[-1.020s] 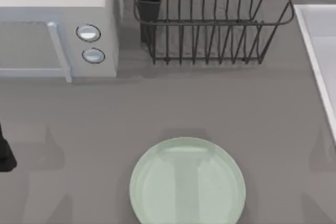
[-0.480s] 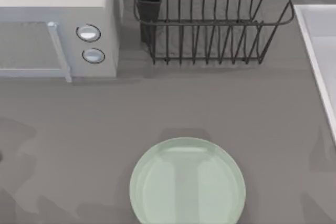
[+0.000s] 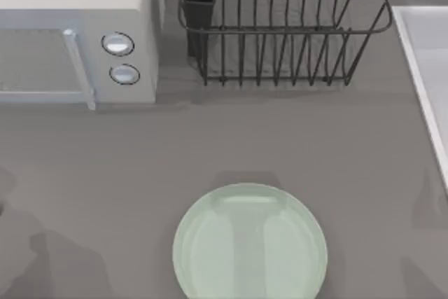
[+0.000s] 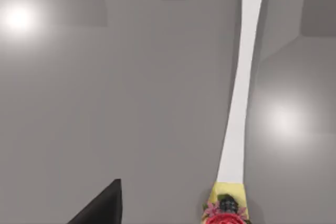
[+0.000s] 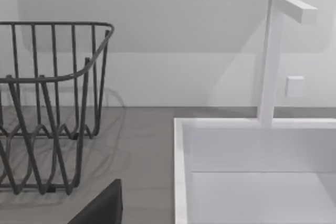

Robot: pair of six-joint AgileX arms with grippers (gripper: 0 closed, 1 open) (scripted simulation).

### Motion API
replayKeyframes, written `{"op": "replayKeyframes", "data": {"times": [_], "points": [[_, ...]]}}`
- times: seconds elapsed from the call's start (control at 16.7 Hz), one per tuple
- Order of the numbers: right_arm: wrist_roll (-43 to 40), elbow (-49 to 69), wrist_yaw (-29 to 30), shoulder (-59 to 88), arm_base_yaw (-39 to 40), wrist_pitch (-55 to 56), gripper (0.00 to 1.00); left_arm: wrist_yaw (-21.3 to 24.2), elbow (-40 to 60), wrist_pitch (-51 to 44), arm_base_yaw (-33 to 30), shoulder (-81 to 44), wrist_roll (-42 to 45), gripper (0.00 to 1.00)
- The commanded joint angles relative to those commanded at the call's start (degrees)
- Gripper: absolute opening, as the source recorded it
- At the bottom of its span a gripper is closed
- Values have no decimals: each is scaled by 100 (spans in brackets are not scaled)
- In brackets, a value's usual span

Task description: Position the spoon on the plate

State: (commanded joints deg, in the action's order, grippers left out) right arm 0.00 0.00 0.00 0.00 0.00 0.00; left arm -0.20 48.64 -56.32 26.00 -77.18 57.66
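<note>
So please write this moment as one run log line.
spoon: on table, under left wrist camera | plate: bare, front centre | left gripper: above spoon | right arm: near sink

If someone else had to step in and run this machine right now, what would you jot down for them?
Left gripper: above the grey table, looking down at the spoon, which lies flat on the bare surface with its red-pink ornament nearest the camera. I cannot tell how the jaws stand.
Right gripper: parked by the white sink and the wire dish rack; jaws also unclear.
Plate: at the table's near edge, middle, nothing on it.
Done: nothing visible yet; the spoon is not on the plate.
Left: grasp the spoon, carry it over, lay it on the plate.
</note>
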Motion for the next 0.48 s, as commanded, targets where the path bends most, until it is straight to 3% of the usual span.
{"op": "replayKeyframes", "data": {"times": [0.48], "points": [[0, 0, 0, 0, 0, 0, 100, -8, 376, -368, 169, -520, 419, 100]]}}
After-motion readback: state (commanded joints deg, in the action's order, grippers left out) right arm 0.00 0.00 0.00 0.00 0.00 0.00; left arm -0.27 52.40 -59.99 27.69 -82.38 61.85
